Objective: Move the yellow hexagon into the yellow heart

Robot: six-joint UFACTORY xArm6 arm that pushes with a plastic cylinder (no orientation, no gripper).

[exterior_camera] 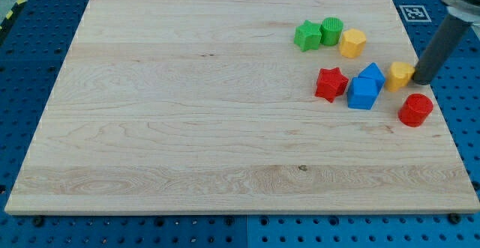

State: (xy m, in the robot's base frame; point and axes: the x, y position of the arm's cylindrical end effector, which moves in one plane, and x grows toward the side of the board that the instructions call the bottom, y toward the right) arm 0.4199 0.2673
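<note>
The yellow hexagon [352, 43] lies near the view's top right, just right of a green cylinder [331, 31]. The yellow heart [400, 76] lies below and to the right of it, a short gap apart, beside a blue block [373, 74]. My rod comes down from the view's top right. My tip [421, 82] rests against the heart's right side, well to the lower right of the hexagon.
A green star [307, 36] sits left of the green cylinder. A red star [331, 84] and a second blue block [363, 94] lie left of the heart. A red cylinder [415, 110] lies below my tip. The wooden board's right edge [442, 106] is close.
</note>
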